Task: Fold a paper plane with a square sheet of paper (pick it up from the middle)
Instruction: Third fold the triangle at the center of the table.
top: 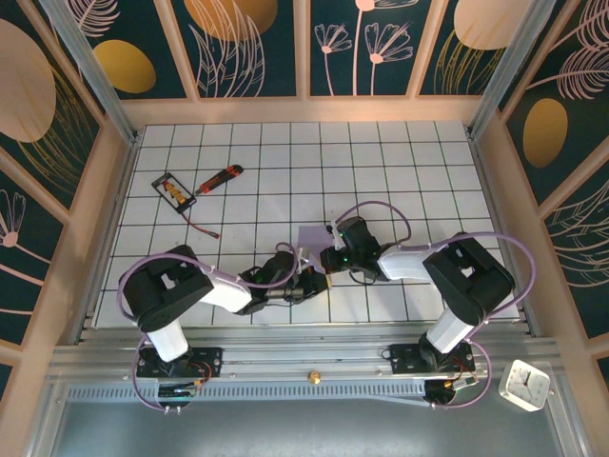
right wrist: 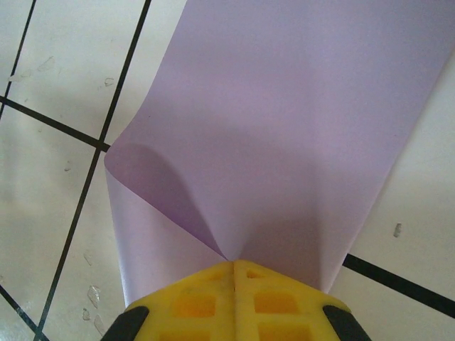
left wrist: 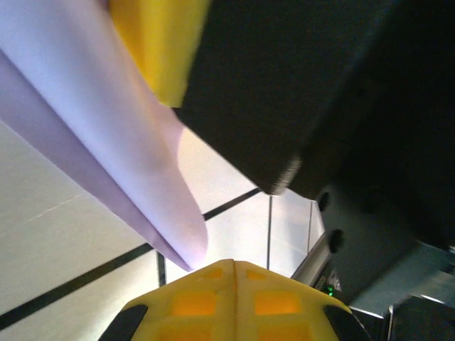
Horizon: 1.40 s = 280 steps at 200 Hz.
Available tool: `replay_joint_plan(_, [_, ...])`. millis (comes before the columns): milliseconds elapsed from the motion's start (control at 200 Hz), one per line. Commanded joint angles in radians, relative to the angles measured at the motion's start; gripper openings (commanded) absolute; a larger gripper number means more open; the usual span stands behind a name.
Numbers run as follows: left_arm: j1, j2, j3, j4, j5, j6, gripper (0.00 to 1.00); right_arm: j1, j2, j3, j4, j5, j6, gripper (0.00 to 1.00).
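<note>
The square sheet of paper [right wrist: 284, 121] is pale lavender and curls up off the tiles, one flap rolled over at its left side. My right gripper [right wrist: 234, 263] is shut on its near edge, the paper pinched between the yellow fingertips. In the top view the sheet [top: 311, 237] shows just beyond the right gripper [top: 328, 257]. My left gripper [left wrist: 233, 261] is shut with nothing in the seam between its fingers. The sheet's doubled-over corner [left wrist: 142, 170] ends just left of those fingertips. The left gripper [top: 309, 281] sits close below the right one.
A red-orange utility knife [top: 219, 178] and a small black-framed card [top: 174, 190] lie at the back left. The right gripper's yellow finger [left wrist: 160, 50] and black body [left wrist: 320, 92] loom right above the left gripper. The table's metal front rail [top: 314, 357] is near.
</note>
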Motion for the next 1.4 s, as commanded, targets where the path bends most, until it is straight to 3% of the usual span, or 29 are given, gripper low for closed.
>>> replay_joint_plan(0, [-0.009, 0.022, 0.015, 0.063, -0.028, -0.061, 0.0, -0.003, 0.065, -0.034, -0.125, -0.011, 0.014, 0.0])
replay_joint_plan(836, [0.005, 0.025, 0.009, 0.062, -0.11, -0.097, 0.0, -0.004, 0.052, -0.058, -0.112, -0.01, 0.02, 0.0])
replay_joint_plan(1396, [0.007, 0.089, 0.064, -0.086, -0.059, -0.058, 0.0, -0.004, 0.043, -0.064, -0.116, -0.001, 0.014, 0.0])
